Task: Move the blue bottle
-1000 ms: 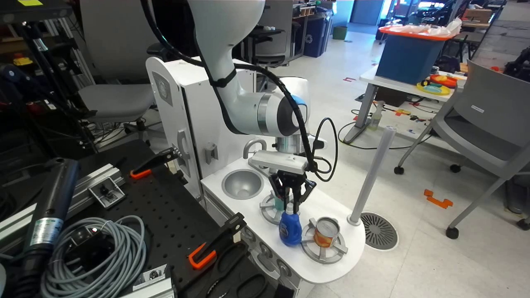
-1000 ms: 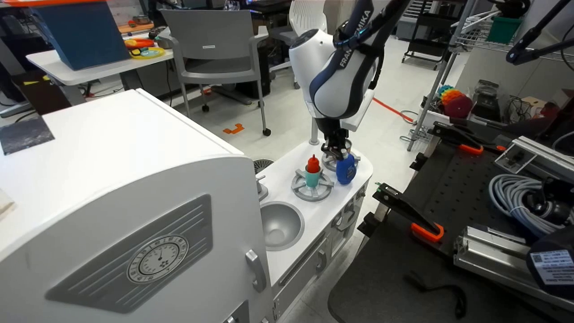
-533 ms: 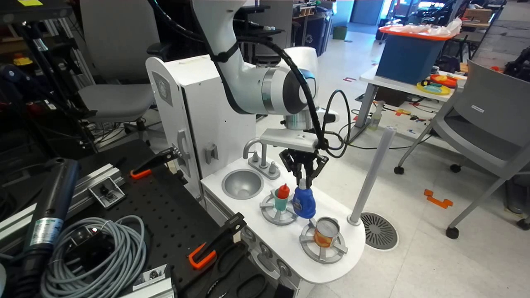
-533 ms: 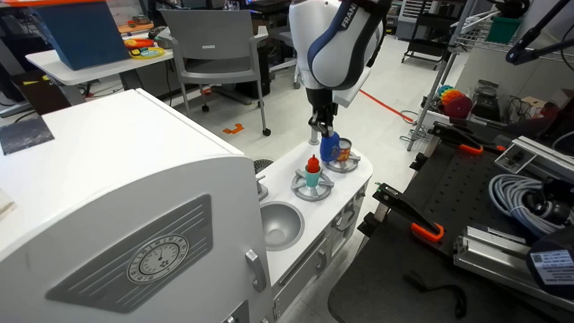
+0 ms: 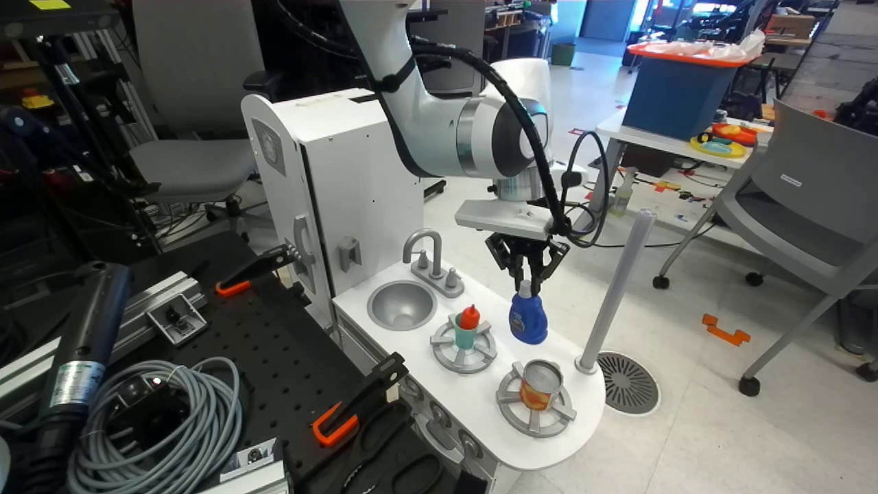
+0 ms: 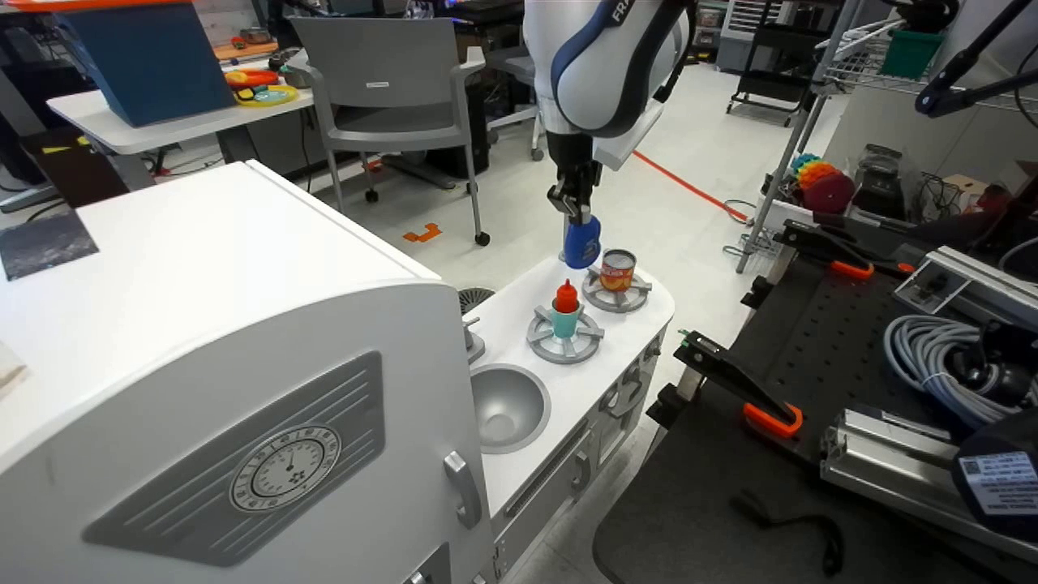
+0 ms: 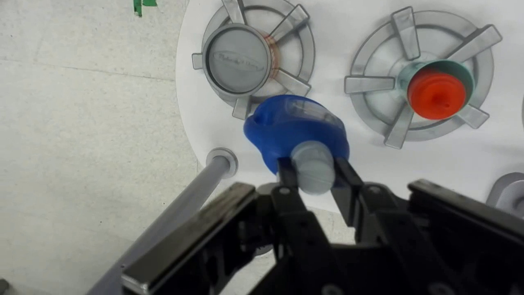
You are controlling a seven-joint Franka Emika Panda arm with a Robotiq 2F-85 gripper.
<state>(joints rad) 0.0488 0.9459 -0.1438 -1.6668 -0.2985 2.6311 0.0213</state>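
You have the pincer (image 5: pixel 527 287) pinching the blue bottle (image 5: pixel 528 321) by its pale cap (image 7: pixel 314 166); in the wrist view the two fingers (image 7: pixel 347 180) press it from either side. The bottle hangs directly below the pincer, close to upright with the cap on top, and its base is clear of the white bench (image 5: pixel 590 405). From the wrist camera you see its body reach out past the pincer's tips, ahead of them and slightly to the left, where it covers the near edge of a grey grate (image 7: pixel 291 82).

On that grate, ahead of your pincer and to its left in the same view, stands a can (image 7: pixel 237 59) with a grey top; in both exterior views it sits lower than the pincer. Ahead and to the right, again by the wrist camera, you have a teal cup (image 7: pixel 458 69) with a red object (image 7: pixel 436 96) standing in it, on a second grate (image 7: pixel 368 84). The cup, too, is lower than the pincer and apart from the bottle.

A grey post (image 5: pixel 617 291) rises from the bench, to the right of the pincer in an exterior view; the wrist camera has it on the left. In an exterior view the faucet (image 5: pixel 437 264) and the round sink (image 5: pixel 403 305) are both off to the pincer's left, the sink lying lower.
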